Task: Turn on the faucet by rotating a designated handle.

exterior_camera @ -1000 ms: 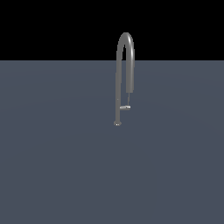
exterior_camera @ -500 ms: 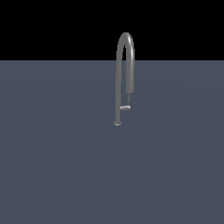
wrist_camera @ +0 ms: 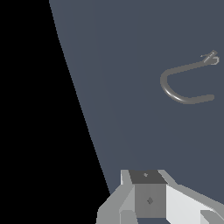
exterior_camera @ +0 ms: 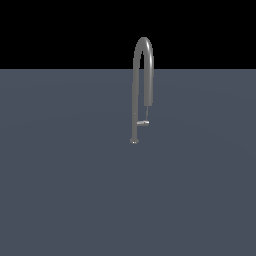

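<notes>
faucet [exterior_camera: 142, 75] upright; handle [exterior_camera: 143, 122] juts toward 3 o'clock, untouched. gripper [wrist_camera: 168, 214] well apart, jaw state possibly spread, cannot tell.

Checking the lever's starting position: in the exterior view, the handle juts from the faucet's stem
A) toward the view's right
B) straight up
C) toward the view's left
A: the handle sticks out from the faucet stem toward the exterior view's right, below the downturned spout end.
</notes>
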Motion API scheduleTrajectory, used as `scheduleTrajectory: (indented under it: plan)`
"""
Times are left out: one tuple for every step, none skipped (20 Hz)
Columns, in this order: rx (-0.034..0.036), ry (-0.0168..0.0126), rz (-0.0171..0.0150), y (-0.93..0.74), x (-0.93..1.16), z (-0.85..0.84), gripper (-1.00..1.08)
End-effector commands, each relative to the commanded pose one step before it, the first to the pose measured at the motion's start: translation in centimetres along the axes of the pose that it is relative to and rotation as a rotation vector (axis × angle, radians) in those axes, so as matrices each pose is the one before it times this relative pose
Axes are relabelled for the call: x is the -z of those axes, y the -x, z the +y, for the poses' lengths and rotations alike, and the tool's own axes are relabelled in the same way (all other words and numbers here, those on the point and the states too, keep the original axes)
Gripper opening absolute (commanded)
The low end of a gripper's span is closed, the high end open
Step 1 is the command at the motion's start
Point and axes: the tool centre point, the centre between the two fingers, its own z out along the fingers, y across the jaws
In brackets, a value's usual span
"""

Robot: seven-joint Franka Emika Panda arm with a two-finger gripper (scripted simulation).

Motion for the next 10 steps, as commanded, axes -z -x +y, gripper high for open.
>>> scheduleTrajectory:
  plan:
    - [-0.08554, -0.03359, -0.04115, -3.513, -0.542, 1.705, -1.00]
    - [-0.03161, -0.01061, -0.01752, -1.325, -0.307, 0.503, -1.00]
    - [-0.03219, -0.00953, -0.01758, -1.356, -0.346, 0.492, -1.00]
    - [-0.03276, -0.00844, -0.01758, -1.386, -0.384, 0.480, -1.00]
    - [-0.03331, -0.00735, -0.01753, -1.415, -0.422, 0.467, -1.00]
    - [-0.03384, -0.00625, -0.01742, -1.443, -0.459, 0.453, -1.00]
    - [-0.03437, -0.00516, -0.01726, -1.470, -0.496, 0.438, -1.00]
    - [-0.03486, -0.00407, -0.01703, -1.495, -0.533, 0.422, -1.00]
    - [-0.03535, -0.00298, -0.01675, -1.519, -0.569, 0.405, -1.00]
    - [-0.03581, -0.00190, -0.01642, -1.541, -0.605, 0.387, -1.00]
